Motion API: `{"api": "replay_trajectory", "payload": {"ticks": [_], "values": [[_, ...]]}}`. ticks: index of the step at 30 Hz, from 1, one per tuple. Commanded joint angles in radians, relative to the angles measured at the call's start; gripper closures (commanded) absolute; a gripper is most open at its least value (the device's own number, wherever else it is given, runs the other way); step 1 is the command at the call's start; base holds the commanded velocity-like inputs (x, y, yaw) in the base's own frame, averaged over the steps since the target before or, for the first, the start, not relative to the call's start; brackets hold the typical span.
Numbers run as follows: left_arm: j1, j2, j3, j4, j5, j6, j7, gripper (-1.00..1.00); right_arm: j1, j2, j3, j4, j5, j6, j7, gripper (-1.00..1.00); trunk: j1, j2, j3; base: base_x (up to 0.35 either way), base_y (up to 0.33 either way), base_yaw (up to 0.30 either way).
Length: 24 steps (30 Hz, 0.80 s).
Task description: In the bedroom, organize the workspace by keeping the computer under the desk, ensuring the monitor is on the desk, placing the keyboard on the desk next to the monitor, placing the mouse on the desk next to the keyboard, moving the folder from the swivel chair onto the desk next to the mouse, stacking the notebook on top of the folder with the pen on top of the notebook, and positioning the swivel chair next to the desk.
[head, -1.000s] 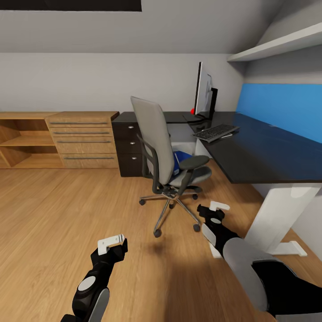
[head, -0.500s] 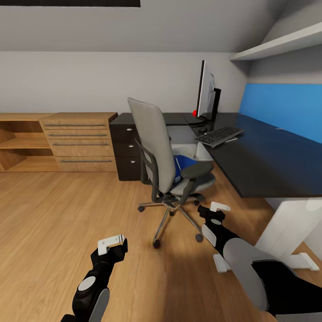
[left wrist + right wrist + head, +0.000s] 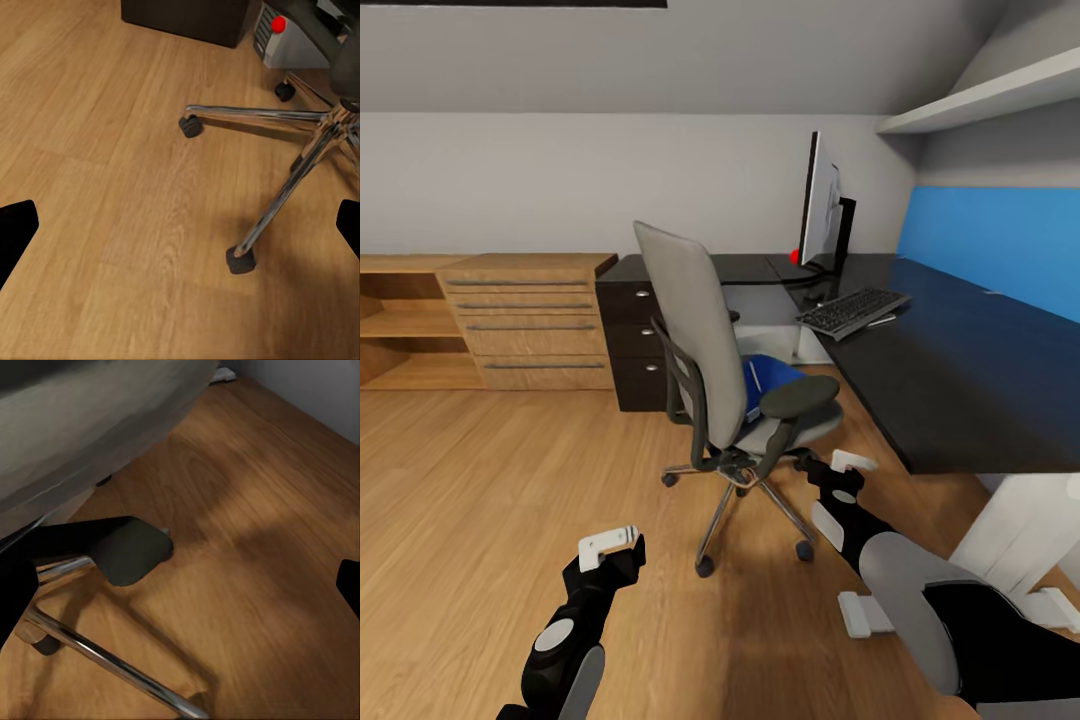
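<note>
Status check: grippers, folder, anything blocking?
Left gripper and right gripper open, empty. Blue folder on swivel chair seat, ahead. Chair armrest stands between right gripper and folder.

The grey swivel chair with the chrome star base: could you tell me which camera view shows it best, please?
The head view: the whole grey swivel chair shows there, backrest to castors. The left wrist view catches its chrome legs and black castors; the right wrist view, the seat's edge and parts of two legs.
</note>
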Motion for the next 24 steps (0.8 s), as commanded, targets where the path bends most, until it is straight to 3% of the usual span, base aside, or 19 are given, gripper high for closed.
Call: {"api": "replay_trajectory", "payload": {"ticks": [1, 24], "values": [[0.0, 0.0, -0.002, -0.001, 0.009, 0.003, 0.009, -1.0, -0.001, 0.0, 0.004, 0.001, -0.009, -0.005, -0.002, -1.0, 0.0, 0.0, -0.001, 0.094, -0.044, 0.0], [0.003, 0.0, -0.002, -0.001, 0.007, 0.001, 0.009, -1.0, -0.001, 0.005, 0.006, 0.001, -0.009, -0.037, -0.003, -1.0, 0.0, 0.0, -0.001, 0.093, -0.004, 0.0]]}}
